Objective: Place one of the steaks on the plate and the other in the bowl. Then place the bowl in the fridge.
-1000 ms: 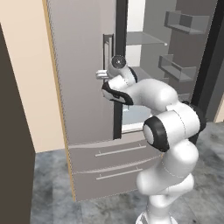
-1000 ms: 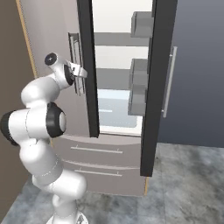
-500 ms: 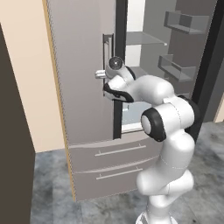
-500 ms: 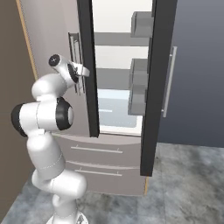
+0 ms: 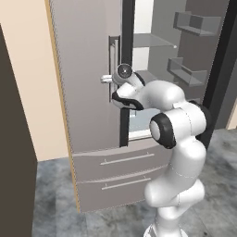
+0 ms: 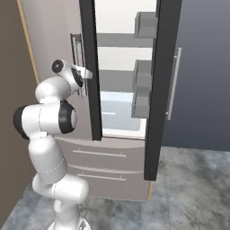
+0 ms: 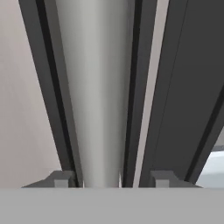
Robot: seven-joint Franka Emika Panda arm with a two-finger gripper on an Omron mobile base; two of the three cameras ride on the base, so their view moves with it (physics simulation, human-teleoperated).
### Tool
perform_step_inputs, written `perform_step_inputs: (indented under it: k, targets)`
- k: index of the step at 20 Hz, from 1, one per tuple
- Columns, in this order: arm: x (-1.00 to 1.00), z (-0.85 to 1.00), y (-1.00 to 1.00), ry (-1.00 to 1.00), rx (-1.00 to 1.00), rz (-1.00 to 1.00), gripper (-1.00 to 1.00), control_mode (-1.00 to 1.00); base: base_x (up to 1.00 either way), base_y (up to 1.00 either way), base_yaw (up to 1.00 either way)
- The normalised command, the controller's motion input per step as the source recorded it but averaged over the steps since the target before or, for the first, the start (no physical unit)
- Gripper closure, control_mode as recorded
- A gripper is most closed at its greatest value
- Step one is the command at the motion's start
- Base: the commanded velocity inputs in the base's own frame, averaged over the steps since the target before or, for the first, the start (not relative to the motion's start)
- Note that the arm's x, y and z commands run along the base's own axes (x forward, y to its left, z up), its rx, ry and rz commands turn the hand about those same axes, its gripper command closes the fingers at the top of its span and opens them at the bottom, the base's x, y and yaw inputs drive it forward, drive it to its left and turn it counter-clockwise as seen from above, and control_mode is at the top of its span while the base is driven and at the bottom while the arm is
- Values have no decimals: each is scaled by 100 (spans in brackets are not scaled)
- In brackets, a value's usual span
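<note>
- Left base view: the fridge (image 5: 92,92) fills the frame from 9 to 1 o'clock, its left door nearly shut, its right door (image 5: 217,69) swung wide at 2 o'clock with grey door bins (image 5: 190,23) on its inner face.
- In the same view the gripper (image 5: 111,79) sits just left of centre, reaching to 9 o'clock onto the left door's vertical bar handle (image 5: 113,55).
- Right base view: the gripper (image 6: 85,74) is at 10 o'clock, in plain view in front of the left door; this side shows the lit white interior with its shelves (image 6: 119,40) and a pale crisper drawer (image 6: 119,112).
- Two lower drawers (image 6: 105,164) with thin bar pulls run across at 6 to 7 o'clock.
- Hand view: the bar handle (image 7: 98,87) runs from 12 to 6 o'clock as a pale grey column, passing between the two fingertips (image 7: 59,178) at the bottom edge.
- The jaws straddle the handle, one tip close on each side; whether they actually press it I cannot tell.
</note>
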Motion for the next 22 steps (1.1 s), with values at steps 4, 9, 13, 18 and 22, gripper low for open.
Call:
perform_step_inputs:
  k: [4, 9, 13, 18, 22]
  targets:
    - [-10, 16, 0, 0, 0, -6, 100, -100, 0, 0, 0]
    - [-81, 18, 13, 1, 0, -19, 100, -100, 0, 0, 0]
    - [-97, 16, 49, 0, 0, -35, 100, -100, 0, 0, 0]
    - [-88, 17, 62, 5, 0, -44, 100, -100, 0, 0, 0]
    - [-75, 9, 59, 5, -2, -41, 100, -100, 0, 0, 0]
